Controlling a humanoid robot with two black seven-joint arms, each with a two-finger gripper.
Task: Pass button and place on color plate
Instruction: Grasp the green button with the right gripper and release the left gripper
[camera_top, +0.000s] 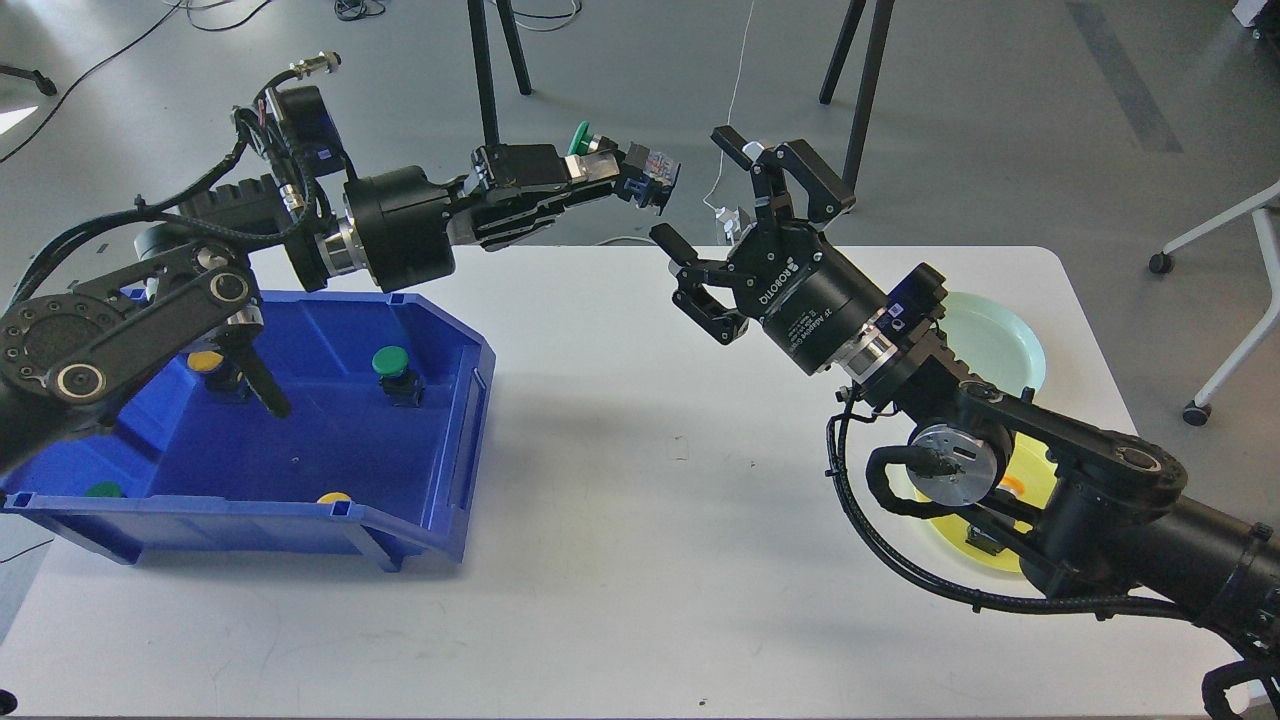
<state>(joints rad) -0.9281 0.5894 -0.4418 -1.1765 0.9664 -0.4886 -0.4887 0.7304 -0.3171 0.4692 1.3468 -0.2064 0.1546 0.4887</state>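
The left gripper (600, 172) holds the green-capped push button with blue plastic body (620, 163) above the table's far edge; it looks light, rigid, smooth. The right gripper (706, 195), fingers spread, should take the blue body.

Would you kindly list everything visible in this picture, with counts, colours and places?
held button: one, green cap, in the left gripper above the table's far edge
bin: one, blue, table left
bin buttons: four visible, two green, two yellow, inside the bin
plates: two, pale green and yellow, table right, partly behind the right arm
table: one, white
left gripper: shut on held button
right gripper: open, empty, facing the button
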